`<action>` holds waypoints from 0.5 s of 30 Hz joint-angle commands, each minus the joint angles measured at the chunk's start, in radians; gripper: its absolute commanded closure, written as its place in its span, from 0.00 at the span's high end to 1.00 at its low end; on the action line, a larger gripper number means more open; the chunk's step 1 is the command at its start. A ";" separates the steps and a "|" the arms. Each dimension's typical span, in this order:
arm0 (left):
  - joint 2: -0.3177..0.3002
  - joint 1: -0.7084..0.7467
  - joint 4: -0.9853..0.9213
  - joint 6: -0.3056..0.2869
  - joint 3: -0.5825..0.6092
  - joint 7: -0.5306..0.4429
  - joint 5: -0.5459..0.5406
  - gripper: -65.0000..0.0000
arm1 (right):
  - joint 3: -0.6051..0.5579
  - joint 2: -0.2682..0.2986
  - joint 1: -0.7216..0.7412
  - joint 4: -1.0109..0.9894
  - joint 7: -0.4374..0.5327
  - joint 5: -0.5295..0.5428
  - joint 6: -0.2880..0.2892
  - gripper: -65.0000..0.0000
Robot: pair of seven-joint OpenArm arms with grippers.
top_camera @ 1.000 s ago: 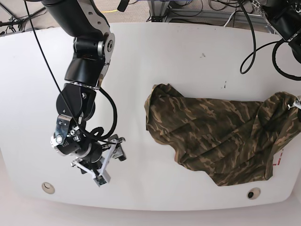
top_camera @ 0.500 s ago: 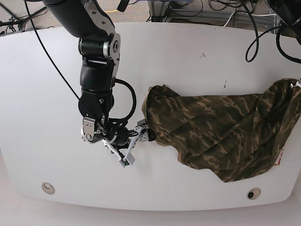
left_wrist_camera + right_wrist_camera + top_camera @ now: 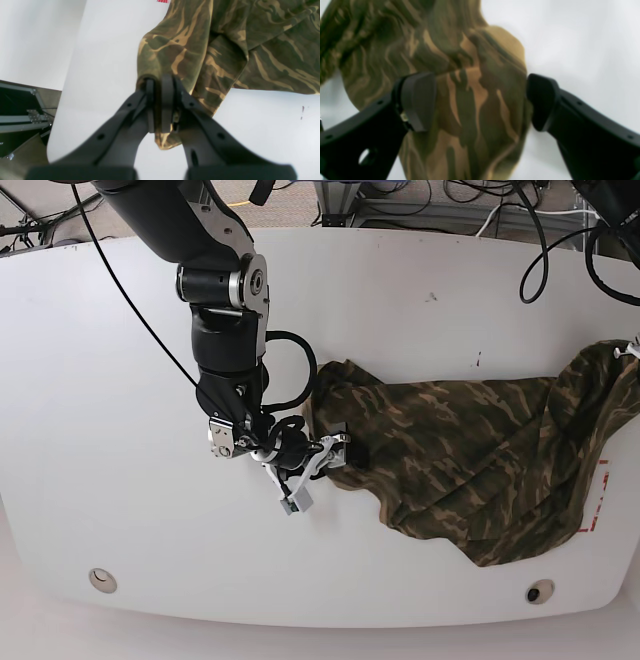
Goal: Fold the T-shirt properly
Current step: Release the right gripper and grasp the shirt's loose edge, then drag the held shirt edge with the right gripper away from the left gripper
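The camouflage T-shirt [image 3: 460,450] lies crumpled on the right half of the white table [image 3: 120,360]. Its right corner is drawn up at the view's right edge. In the left wrist view my left gripper [image 3: 157,105] is shut on a bunched fold of the T-shirt [image 3: 225,50] and holds it above the table. My right gripper [image 3: 318,465] is open at the shirt's left edge. In the right wrist view its two fingers [image 3: 417,100] straddle a rounded lobe of the T-shirt [image 3: 445,37], and the right gripper [image 3: 480,102] is not closed on it.
Two round holes sit near the table's front edge, one at the left [image 3: 100,579] and one at the right [image 3: 540,591]. Red marks [image 3: 597,505] show at the right edge. Cables [image 3: 540,250] hang over the back right. The table's edge [image 3: 65,82] is close to my left gripper.
My right arm has swung right, from the bare table to the shirt's left edge. The shirt's right corner has been pulled further right and up, and the cloth has shifted.
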 commanded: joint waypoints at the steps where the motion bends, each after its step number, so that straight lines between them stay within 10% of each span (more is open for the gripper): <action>1: -0.024 -0.008 0.020 -0.003 -0.004 -0.023 -0.009 0.01 | -0.002 -0.005 0.033 -0.019 0.038 0.010 0.009 0.79; 9: -0.024 -0.008 0.018 -0.005 0.002 -0.023 -0.009 0.01 | 0.002 -0.004 0.033 -0.020 0.053 0.010 0.009 0.04; 15: -0.024 -0.008 0.018 -0.005 0.020 -0.023 -0.009 0.01 | 0.005 0.039 -0.038 0.115 -0.033 0.011 0.009 0.00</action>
